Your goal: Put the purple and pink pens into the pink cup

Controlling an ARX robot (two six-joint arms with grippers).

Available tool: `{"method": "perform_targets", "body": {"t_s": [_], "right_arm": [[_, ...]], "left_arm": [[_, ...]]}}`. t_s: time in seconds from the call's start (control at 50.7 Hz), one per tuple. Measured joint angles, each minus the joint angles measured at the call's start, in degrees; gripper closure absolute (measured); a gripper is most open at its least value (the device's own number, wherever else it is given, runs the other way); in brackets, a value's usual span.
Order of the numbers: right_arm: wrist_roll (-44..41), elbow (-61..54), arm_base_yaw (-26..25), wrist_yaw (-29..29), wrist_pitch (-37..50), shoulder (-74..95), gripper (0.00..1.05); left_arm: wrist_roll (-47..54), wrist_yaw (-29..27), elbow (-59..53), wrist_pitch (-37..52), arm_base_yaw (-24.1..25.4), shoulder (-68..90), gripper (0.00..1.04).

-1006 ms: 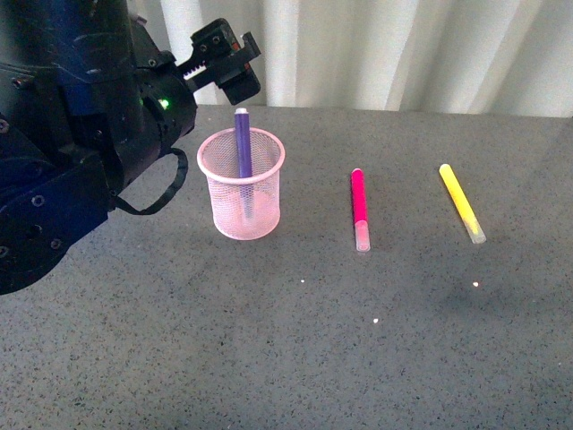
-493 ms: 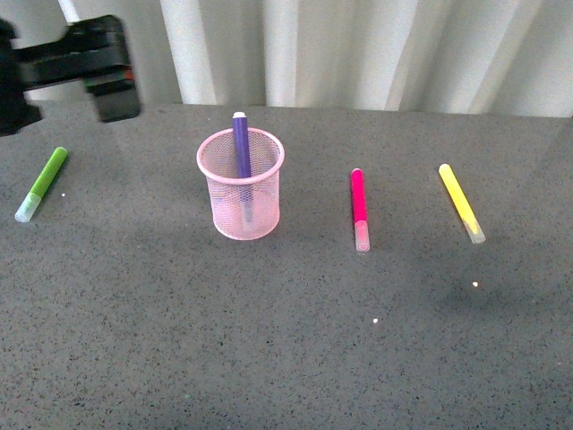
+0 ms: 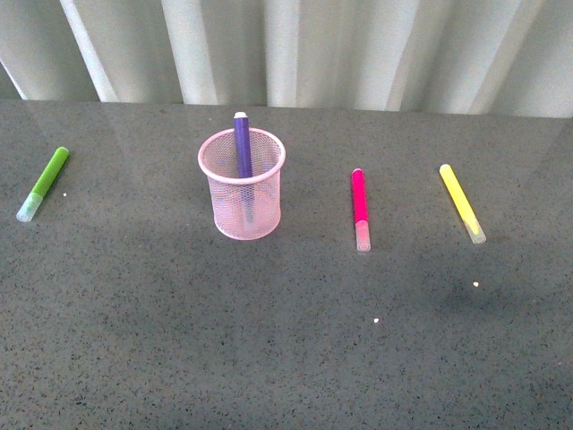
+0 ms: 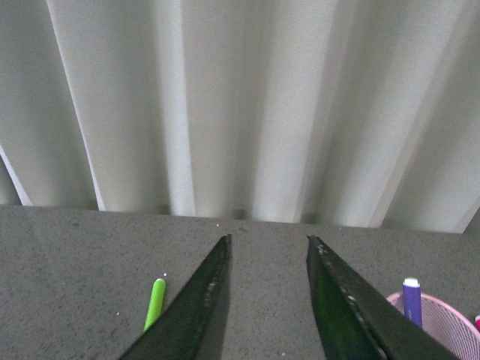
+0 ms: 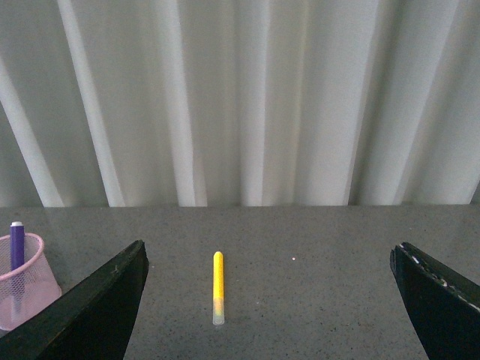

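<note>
Withdrawn from your front view, the left gripper (image 4: 268,240) is hanging empty, jaws slightly parted. The purple pen (image 3: 242,143) is standing in the pink cup (image 3: 224,208). The pink pen (image 3: 359,202) is lying to its right, axis running near-to-far, likely nearer your wide-open, empty right gripper (image 5: 268,251).

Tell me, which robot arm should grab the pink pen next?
Probably the right. The pink pen lies to the right of the pink cup, on that arm's side, and the right gripper is open and empty. The left gripper is open too, but the cup stands in its way.
</note>
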Motion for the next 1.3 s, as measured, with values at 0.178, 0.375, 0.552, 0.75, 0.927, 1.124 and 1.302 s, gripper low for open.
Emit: {"method": "perform_targets", "body": {"t_s": [0.178,0.375,0.552,0.75,0.927,1.124,1.302], "right_arm": [[0.0,0.0,0.0,0.0,0.0,0.0,0.07],[0.0,0.0,0.0,0.0,0.0,0.0,0.07],[0.0,0.0,0.0,0.0,0.0,0.0,0.07],[0.0,0.0,0.0,0.0,0.0,0.0,0.07],[0.0,0.0,0.0,0.0,0.0,0.0,0.07],[0.0,0.0,0.0,0.0,0.0,0.0,0.07],[0.0,0.0,0.0,0.0,0.0,0.0,0.07]], "left_arm": [[0.7,1.7,-6.6,-3.7,1.5,-8.7,1.01],[0.9,5.3,-10.9,-9.7,5.4,-19.2,1.01],[0.9,5.4,-13.4,-16.8,5.4,-28.8,1.01],[0.9,5.5,-14.9,-24.3,5.5,-37.8,1.01],[0.9,5.5,-15.4,-32.5,5.5,-47.2,1.01],[0.9,5.5,-15.4,-40.9,5.5,-56.3,1.01],[0.9,5.5,-15.4,-46.7,5.5,-62.3,1.01]]}}
